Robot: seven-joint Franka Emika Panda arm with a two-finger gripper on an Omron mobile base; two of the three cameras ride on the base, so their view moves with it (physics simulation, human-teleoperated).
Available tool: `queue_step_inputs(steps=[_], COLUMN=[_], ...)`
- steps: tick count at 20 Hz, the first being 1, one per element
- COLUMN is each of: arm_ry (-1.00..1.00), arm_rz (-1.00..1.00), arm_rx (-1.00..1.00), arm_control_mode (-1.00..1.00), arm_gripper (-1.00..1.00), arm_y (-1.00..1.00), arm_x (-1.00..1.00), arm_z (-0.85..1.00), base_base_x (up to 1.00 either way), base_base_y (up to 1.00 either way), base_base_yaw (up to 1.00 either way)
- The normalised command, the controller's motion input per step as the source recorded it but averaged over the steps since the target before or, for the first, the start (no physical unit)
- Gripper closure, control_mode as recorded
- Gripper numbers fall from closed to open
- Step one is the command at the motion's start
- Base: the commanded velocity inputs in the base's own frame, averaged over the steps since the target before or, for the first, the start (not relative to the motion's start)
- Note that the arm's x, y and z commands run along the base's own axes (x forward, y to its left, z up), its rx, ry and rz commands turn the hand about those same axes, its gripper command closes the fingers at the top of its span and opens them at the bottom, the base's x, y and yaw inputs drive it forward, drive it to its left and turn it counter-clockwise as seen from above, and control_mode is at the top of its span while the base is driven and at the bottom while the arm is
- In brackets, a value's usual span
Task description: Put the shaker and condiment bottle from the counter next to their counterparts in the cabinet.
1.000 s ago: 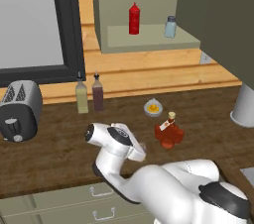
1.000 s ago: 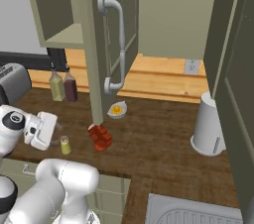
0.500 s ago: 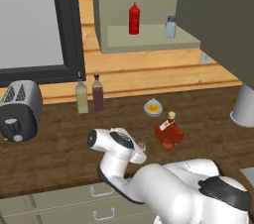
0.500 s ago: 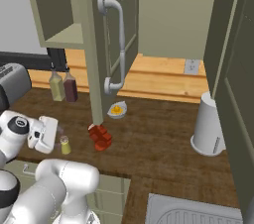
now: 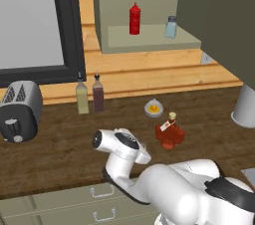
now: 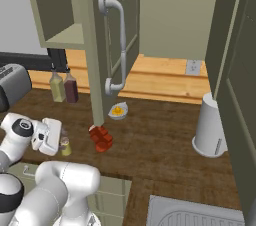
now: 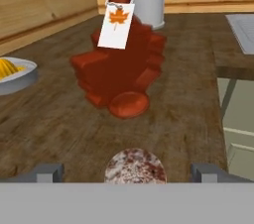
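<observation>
Counter (image 5: 60, 154) carries toaster (image 5: 19, 110), 2 bottles (image 5: 89, 94), condiment bottle (image 5: 169, 132)

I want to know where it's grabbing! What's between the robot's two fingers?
The shaker: in the hand view its speckled cap sits midway between the fingers, in front of the condiment bottle.

— Glossy white arm (image 5: 164, 189), rounded and bulbous, with dark joint bands (black at the nearest).

— White boxy hand (image 6: 47, 136) too, capped by a round dark-centred wrist; grey finger tips (image 7: 49, 172).
</observation>
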Motion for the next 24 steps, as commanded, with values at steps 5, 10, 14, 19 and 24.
queue_step_inputs(steps=[5,10,14,19,24], arm_ry=[0.0,0.01,0.0,0.0,0.05], arm_rz=[0.01,0.0,0.0,0.02,0.07], arm_rx=[0.0,0.0,0.0,-0.02,0.0], arm_control_mode=[-1.0,-1.0,-1.0,-1.0,-1.0], arm_gripper=[1.0,1.0,1.0,1.0,1.0], arm_y=[-0.04,0.0,0.06,0.31,0.18], arm_x=[0.0,0.0,0.0,0.0,0.0], arm_z=[-0.15,-0.06,0.09,0.88,1.0], base_base_x=[0.0,0.0,0.0,0.0,0.0], base_base_y=[0.0,0.0,0.0,0.0,0.0], base_base_yaw=[0.0,0.0,0.0,0.0,0.0])
